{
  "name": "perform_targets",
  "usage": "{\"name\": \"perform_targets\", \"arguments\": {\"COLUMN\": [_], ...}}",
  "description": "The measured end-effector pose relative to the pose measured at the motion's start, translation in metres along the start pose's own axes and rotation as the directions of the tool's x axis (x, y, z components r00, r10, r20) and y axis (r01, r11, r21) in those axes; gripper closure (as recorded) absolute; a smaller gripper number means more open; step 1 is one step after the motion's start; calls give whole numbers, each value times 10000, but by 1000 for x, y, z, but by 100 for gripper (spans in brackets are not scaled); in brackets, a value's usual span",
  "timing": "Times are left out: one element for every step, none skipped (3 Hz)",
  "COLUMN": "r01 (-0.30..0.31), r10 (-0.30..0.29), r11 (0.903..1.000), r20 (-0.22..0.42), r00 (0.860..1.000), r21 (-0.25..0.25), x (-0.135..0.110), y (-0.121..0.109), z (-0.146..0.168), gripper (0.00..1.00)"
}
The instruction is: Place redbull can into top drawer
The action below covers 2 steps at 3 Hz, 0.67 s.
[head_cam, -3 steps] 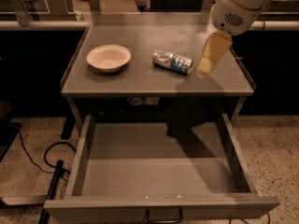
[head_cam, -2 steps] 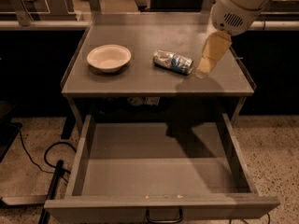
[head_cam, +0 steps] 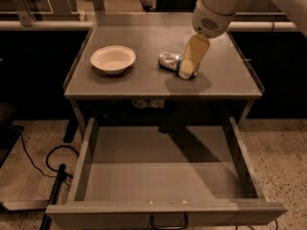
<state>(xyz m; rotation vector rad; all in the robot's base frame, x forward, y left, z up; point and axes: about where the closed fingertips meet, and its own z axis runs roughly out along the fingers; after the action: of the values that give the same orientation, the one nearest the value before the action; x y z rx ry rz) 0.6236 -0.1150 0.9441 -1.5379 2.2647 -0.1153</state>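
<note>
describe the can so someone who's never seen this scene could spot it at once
Look at the grey tabletop above the open drawer. Right of the cream bowl, the redbull can lies on its side, with the gripper at its right end. It is the only shiny metal thing.

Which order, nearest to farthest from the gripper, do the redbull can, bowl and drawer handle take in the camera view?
1. redbull can, on the tabletop, right at the gripper.
2. bowl, tabletop's left side.
3. drawer handle, front of the open top drawer.
</note>
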Motion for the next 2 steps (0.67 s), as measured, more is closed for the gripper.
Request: {"name": "perform_targets", "arguments": {"r01": [-88, -94], "r10": [89, 96], "r11": [10000, 9999], "r20": [-295, -302], "r00": [9995, 9995], "r21": [30, 37], "x": [-24, -25], "y": [-26, -27], "z": [33, 34], "gripper": [0, 0]}}
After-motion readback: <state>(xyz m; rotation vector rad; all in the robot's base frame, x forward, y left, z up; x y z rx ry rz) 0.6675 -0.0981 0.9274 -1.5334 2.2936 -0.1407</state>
